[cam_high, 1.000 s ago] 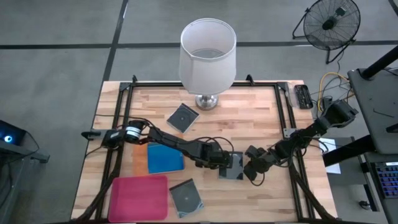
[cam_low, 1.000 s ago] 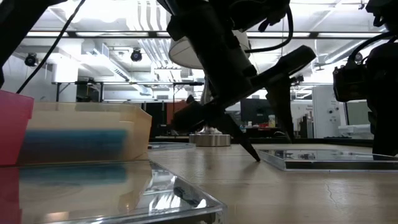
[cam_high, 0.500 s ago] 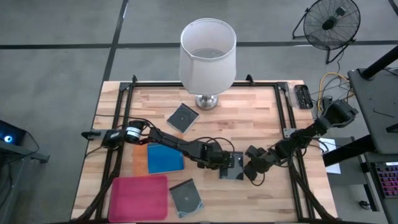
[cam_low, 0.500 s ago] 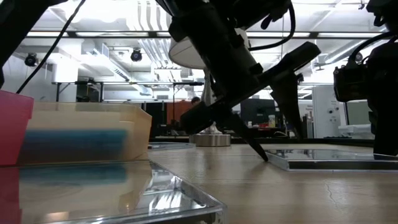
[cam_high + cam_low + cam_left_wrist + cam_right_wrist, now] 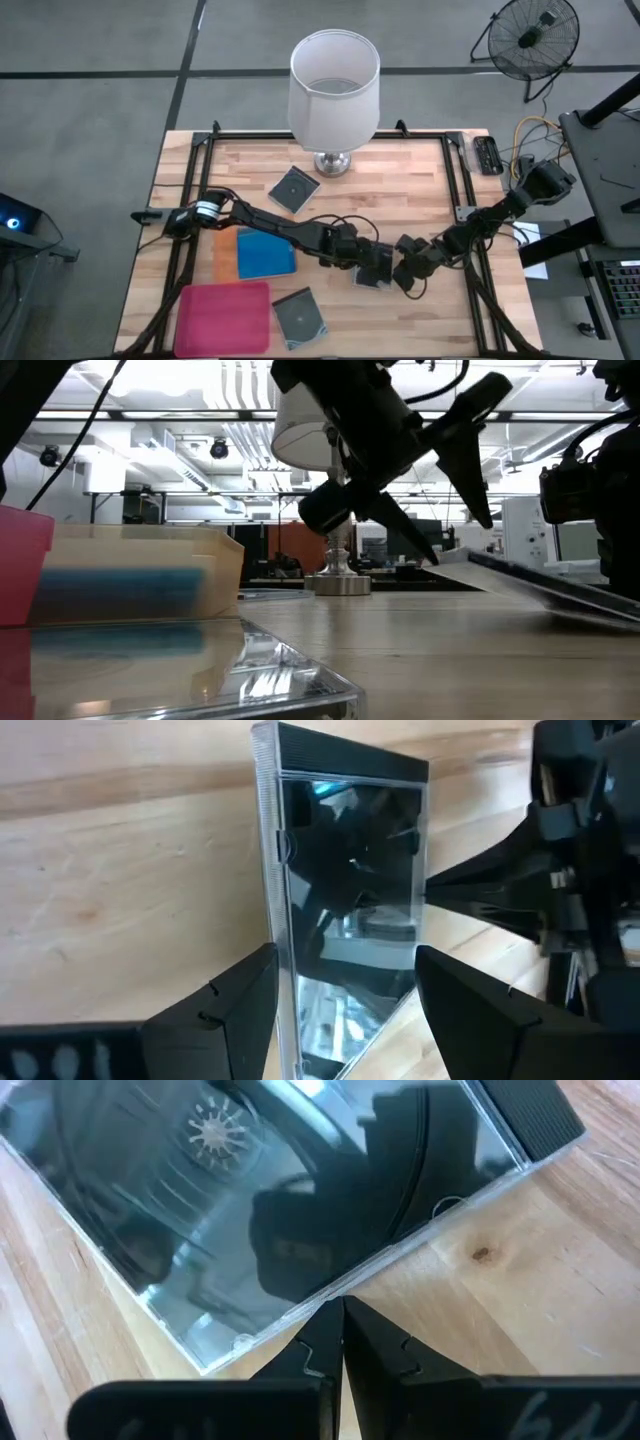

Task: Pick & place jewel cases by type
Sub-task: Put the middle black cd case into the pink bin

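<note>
A dark grey-transparent jewel case (image 5: 373,272) with a disc in it sits tilted at the table's middle right, and my left gripper (image 5: 366,266) is open around it. My right gripper (image 5: 402,278) is shut and stands at the case's right edge. Another grey case (image 5: 294,188) lies flat by the lamp, and a third (image 5: 300,316) lies near the front edge. Blue cases (image 5: 266,255) lie in the orange tray (image 5: 224,256). The magenta tray (image 5: 222,318) is at the front left. My left gripper props up the case's left edge with one finger, and its other finger is clear above the case. The fingers (image 5: 405,535) slant down from the table's left. The case is tilted: its left end (image 5: 450,556) is lifted and its right end stays low by my right gripper. My right gripper meets the case's lower edge (image 5: 335,1294) with the tips of its shut fingers (image 5: 342,1325), slanting down from the table's right. It holds nothing.
A lamp with a white shade (image 5: 334,85) stands at the far middle of the table. A black frame rail (image 5: 462,190) runs along the table's edges. A fan (image 5: 527,35) stands on the floor beyond the far right corner.
My left gripper has risen with the grey case. The case lay flat on the table; now its left end is lifted and it tilts, while its right end has stayed down by my right gripper.
</note>
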Tool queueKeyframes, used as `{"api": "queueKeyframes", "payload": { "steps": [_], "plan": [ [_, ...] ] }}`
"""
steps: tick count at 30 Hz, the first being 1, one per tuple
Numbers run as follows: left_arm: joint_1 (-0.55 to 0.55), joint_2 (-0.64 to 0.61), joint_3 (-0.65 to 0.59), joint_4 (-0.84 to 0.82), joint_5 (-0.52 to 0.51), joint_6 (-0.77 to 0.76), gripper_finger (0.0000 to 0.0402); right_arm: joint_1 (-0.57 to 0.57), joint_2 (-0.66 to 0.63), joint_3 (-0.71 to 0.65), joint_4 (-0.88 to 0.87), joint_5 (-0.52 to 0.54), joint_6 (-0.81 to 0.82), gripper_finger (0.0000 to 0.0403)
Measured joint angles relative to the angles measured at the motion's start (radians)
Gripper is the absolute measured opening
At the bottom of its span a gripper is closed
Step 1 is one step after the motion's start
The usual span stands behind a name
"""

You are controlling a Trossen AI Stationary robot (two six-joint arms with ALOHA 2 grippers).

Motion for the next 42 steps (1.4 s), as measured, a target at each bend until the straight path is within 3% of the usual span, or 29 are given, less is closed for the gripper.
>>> {"api": "queueKeyframes", "payload": {
  "steps": [28, 35, 42],
  "plan": [
    [0.0, 0.001, 0.027, 0.003, -0.006, -0.002, 0.0208, -0.001, 0.0, -0.008, 0.013, 0.012, 0.005, 0.0008],
    [-0.002, 0.003, 0.042, 0.178, 0.005, -0.001, 0.0208, -0.004, 0.001, -0.022, 0.061, 0.022, 0.02, 0.0008],
    [-0.001, 0.004, 0.028, 0.143, 0.0, 0.001, 0.0208, -0.008, 0.002, -0.032, 0.088, 0.026, 0.029, 0.0008]
  ]
}}
